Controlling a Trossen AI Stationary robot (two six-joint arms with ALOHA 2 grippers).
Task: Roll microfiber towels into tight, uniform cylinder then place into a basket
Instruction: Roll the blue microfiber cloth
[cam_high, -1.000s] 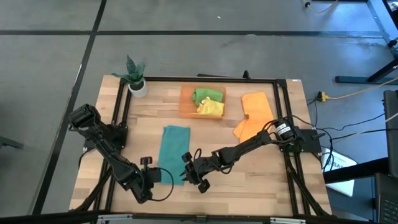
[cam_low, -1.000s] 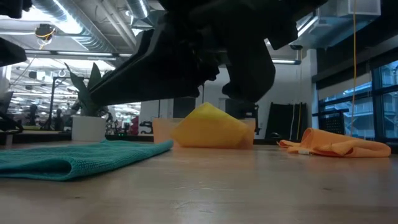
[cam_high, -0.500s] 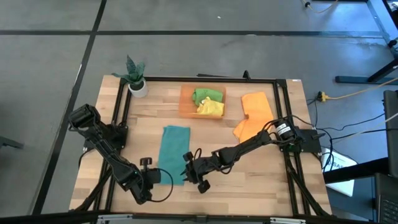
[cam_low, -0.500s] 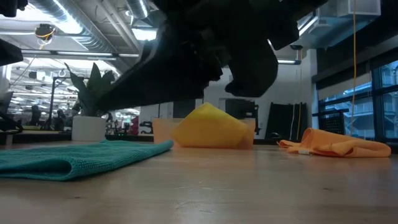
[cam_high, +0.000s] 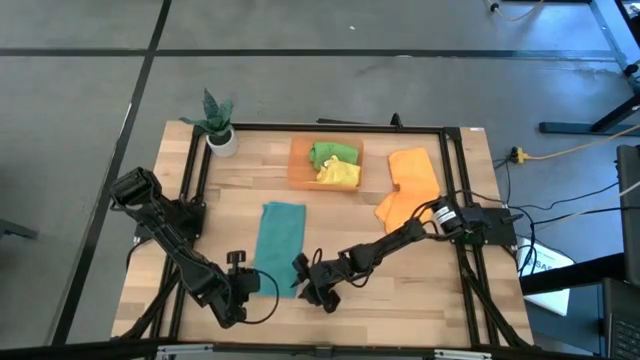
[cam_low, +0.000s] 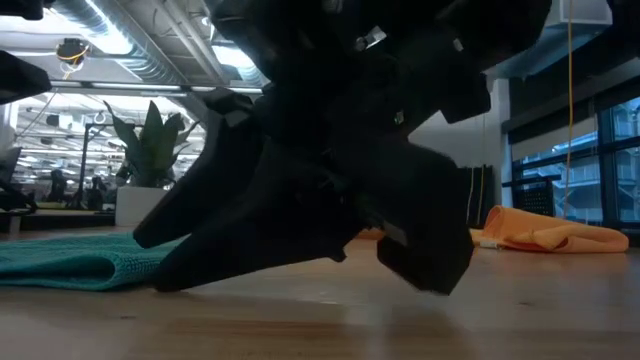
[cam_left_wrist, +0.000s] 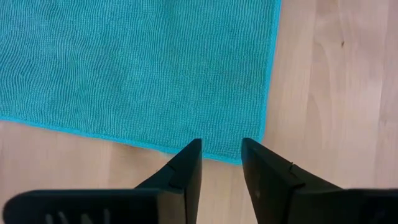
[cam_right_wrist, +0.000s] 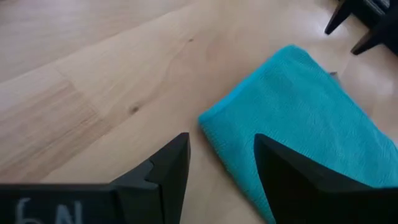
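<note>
In the basket (cam_high: 298, 168), green towel (cam_high: 332, 153), yellow towel (cam_high: 340, 174)

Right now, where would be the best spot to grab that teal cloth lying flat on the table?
Probably the teal towel's near short edge, at its two corners. It lies flat with that edge facing both arms, and the left claw and right claw are both open just before it.

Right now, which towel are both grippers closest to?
The teal towel, flat mid-table. The left gripper and right gripper flank its near end; the others sit farther back.

Bare table (cam_high: 400, 290) beside teal towel (cam_high: 279, 240)
</note>
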